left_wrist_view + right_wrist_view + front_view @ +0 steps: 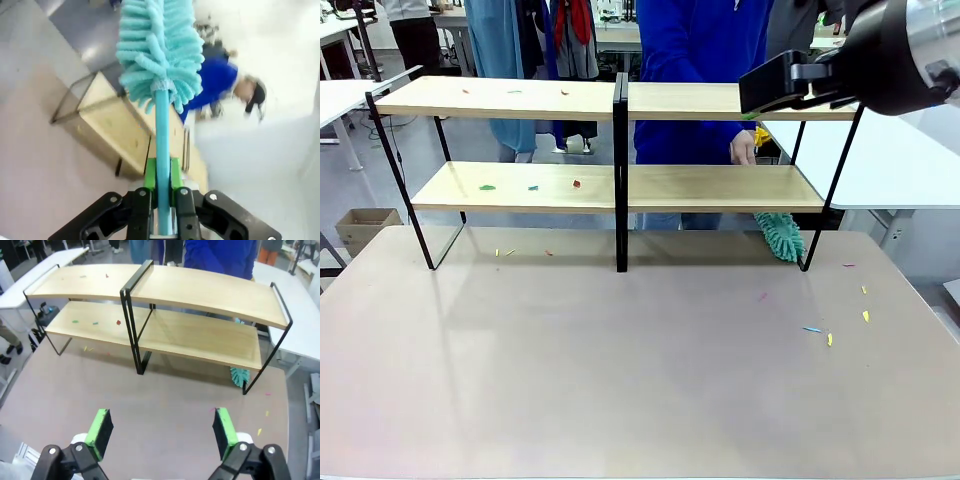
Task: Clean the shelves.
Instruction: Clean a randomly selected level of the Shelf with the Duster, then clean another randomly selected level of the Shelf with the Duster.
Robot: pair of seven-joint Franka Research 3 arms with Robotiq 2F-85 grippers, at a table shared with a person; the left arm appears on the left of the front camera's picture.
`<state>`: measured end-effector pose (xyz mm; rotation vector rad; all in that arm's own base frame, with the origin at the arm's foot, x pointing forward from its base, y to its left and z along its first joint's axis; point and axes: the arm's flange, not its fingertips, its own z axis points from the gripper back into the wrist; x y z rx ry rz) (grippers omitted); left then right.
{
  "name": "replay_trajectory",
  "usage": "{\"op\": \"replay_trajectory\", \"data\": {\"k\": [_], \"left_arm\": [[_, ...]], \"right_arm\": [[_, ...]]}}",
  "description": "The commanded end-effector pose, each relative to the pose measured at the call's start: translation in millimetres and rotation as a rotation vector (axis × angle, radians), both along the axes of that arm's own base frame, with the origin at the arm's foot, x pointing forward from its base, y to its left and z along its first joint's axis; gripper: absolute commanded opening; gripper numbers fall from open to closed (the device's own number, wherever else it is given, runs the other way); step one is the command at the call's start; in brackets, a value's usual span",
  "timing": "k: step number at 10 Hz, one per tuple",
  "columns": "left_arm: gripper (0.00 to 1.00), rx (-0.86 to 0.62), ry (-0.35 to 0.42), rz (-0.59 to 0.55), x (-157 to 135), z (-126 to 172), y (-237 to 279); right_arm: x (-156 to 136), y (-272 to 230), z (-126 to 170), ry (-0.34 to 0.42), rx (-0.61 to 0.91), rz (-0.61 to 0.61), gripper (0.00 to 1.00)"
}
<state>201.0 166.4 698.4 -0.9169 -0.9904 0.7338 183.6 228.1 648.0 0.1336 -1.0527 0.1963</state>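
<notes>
Duster handle pinched tight in left gripper — teal head beyond the pads. Right gripper spread wide, nothing held — facing shelves, coloured scraps on boards.

Left gripper: clamped on duster handle, bottom centre.
Right gripper: jaws wide apart, empty.
Right arm: upper right.

We see bright, even light from above; the grey-beige tabletop shows a soft sheen, with a faint shadow under the two-tier light-wood shelves on a black frame; the left wrist view is motion-blurred behind the teal fluffy-headed duster, its far background washed white; the right wrist view bows the boards.
</notes>
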Motion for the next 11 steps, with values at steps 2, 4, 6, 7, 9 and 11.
{"op": "replay_trajectory", "data": {"k": [2, 4, 6, 7, 9, 11], "left_arm": [[0.13, 0.0, 0.0, 0.0, 0.0, 0.0, 0.0], [0.13, 0.0, 0.0, 0.0, 0.0, 0.0, 0.0], [0.13, 0.0, 0.0, 0.0, 0.0, 0.0, 0.0], [0.13, 0.0, 0.0, 0.0, 0.0, 0.0, 0.0], [0.13, 0.0, 0.0, 0.0, 0.0, 0.0, 0.0], [0.13, 0.0, 0.0, 0.0, 0.0, 0.0, 0.0]], "right_arm": [[-0.1, -0.2, 1.2, 0.002, 0.001, 0.008, 1.0], [-0.1, -0.2, 1.2, 0.002, 0.001, 0.008, 1.0], [-0.1, -0.2, 1.2, 0.002, 0.001, 0.008, 1.0], [-0.1, -0.2, 1.2, 0.002, 0.001, 0.008, 1.0], [-0.1, -0.2, 1.2, 0.002, 0.001, 0.008, 1.0], [-0.1, -0.2, 1.2, 0.002, 0.001, 0.008, 1.0]]}}
